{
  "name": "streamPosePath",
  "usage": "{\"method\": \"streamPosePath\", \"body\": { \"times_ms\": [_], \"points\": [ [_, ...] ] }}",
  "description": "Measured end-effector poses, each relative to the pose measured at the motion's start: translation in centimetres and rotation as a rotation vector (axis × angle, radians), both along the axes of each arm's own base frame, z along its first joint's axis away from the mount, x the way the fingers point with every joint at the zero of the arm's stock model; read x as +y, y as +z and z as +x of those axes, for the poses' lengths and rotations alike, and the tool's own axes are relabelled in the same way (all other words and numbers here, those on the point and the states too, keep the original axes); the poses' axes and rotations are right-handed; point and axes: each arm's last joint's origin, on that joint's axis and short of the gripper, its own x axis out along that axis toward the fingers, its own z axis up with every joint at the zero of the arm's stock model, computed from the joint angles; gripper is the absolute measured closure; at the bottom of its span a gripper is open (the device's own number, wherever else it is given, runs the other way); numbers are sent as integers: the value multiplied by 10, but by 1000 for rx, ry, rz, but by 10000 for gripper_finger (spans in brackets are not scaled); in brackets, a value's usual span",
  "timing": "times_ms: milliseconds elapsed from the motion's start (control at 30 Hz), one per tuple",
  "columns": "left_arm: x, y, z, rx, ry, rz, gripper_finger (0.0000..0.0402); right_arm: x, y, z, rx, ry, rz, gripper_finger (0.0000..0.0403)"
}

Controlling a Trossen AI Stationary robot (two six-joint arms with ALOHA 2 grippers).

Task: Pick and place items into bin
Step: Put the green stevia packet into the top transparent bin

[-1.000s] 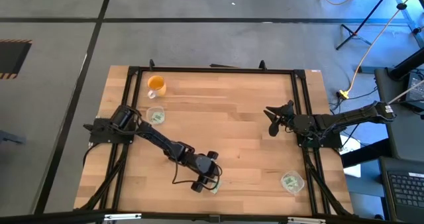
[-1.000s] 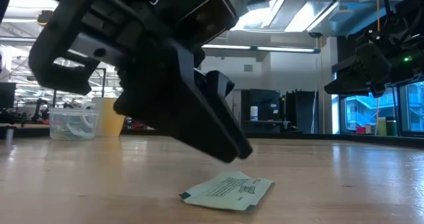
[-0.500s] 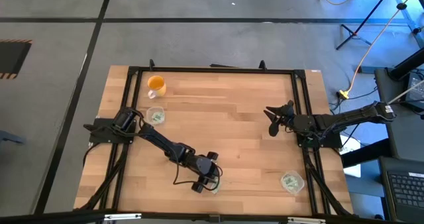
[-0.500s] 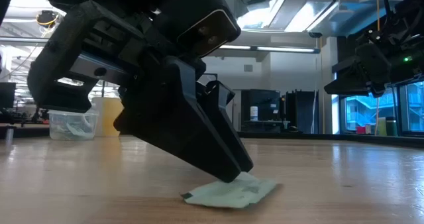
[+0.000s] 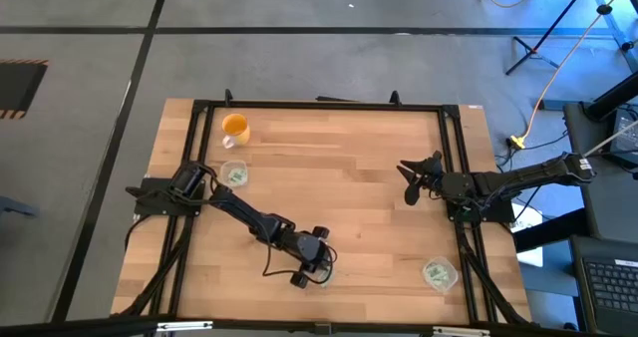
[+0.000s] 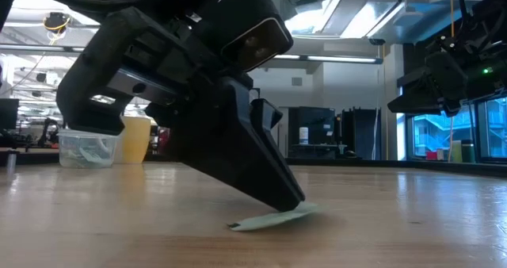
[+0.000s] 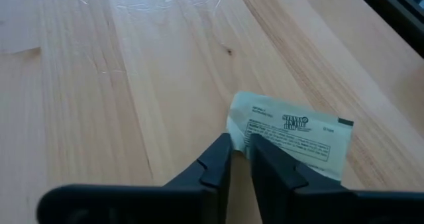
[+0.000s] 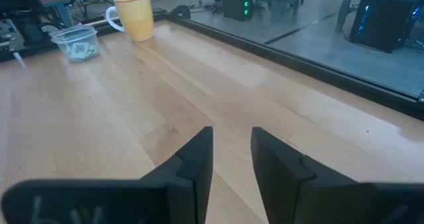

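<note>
Packet (image 7: 291,136), pale green with white printed patch, edge pinched in left tool (image 7: 240,151)

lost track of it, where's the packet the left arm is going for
In the high view the packet lies near the table's front edge, left of centre, pinched at one edge by the left gripper.

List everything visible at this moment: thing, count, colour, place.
Packet: one, light green with print, near edge of table, pinched at its edge and tilted up.
Clear bins: two, each holding packets; one beside the mug, one at the near right corner.
Mug: one, orange, far left corner.
Table: one, light wood, black frame.
Left gripper: dark, shut on the packet.
Right gripper: dark, open, empty, hovering at the right edge.
</note>
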Motion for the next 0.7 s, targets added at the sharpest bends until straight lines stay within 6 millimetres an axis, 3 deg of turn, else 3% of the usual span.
{"method": "streamPosePath", "body": {
  "times_ms": [300, 500, 700],
  "points": [
    [0, -1, -1, 7, -9, -7, 395, 0, 0, 0, 0, 0, 0, 297],
    [-1, 1, -1, 9, -15, -11, 399, 0, 0, 0, 0, 0, 0, 297],
    [7, 24, -12, 87, -41, -29, 400, 0, 0, 0, 0, 0, 0, 297]
  ]
}}
